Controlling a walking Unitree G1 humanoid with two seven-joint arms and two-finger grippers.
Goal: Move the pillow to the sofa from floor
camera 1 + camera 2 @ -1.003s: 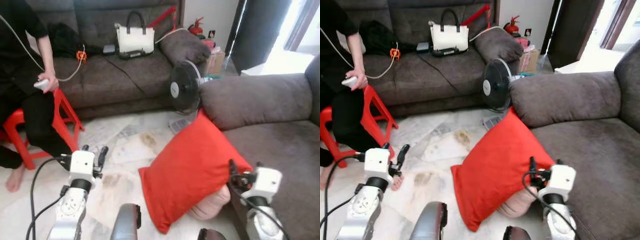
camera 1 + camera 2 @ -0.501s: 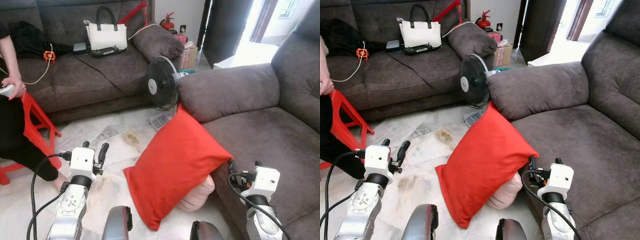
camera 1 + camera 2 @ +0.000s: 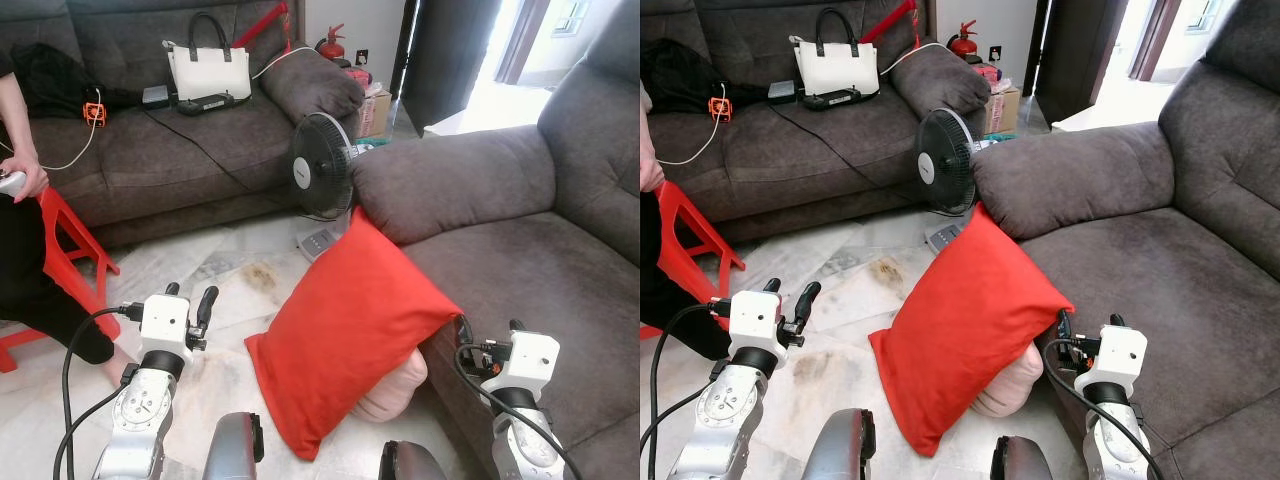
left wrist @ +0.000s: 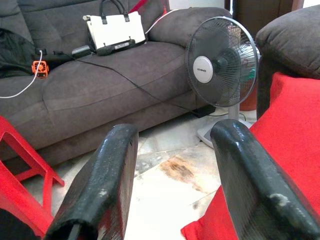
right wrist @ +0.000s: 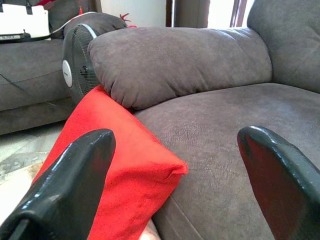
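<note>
One pillow (image 3: pixel 345 335) between both claws

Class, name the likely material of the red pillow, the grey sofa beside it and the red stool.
Red pillow: probably woven cloth, matte, creased. Grey sofa: seemingly suede-like fabric, with soft, shaded nap. Red stool: likely moulded plastic, smooth, slightly glossy.

Pale marbled floor (image 3: pixel 230 290), stained brown near the middle. Standing on it: red pillow (image 3: pixel 350 335), tilted on one corner, leaning against the front edge of the near grey sofa (image 3: pixel 520 260); beige cushion (image 3: pixel 395 388) tucked under the pillow's lower side, touching the sofa base; black fan (image 3: pixel 322 175) at the far edge, between the two sofas; red stool (image 3: pixel 60 250) at the left edge. On the far sofa (image 3: pixel 180 150) seat: white handbag (image 3: pixel 208 68), black cable (image 3: pixel 215 140).
</note>
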